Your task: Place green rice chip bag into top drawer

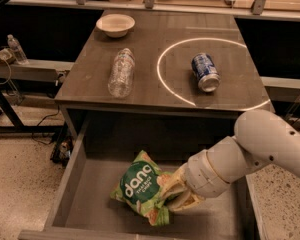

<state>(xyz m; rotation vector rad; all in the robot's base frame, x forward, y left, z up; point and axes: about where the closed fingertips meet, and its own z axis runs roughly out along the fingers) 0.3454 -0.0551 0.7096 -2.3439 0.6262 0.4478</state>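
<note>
The green rice chip bag (138,187), light green with a dark green round logo, is inside the open top drawer (72,166), low over its flat bottom near the front middle. My gripper (174,196) is at the bag's right end, opening to let go of the bag, with the white arm (250,149) reaching in from the right. The bag's right part is hidden by the gripper.
On the table top (155,89) lie a clear plastic bottle (121,72), a blue soda can (205,72) inside a white ring of light, and a white bowl (115,24) at the back left. Another bottle (15,49) stands on a shelf at far left.
</note>
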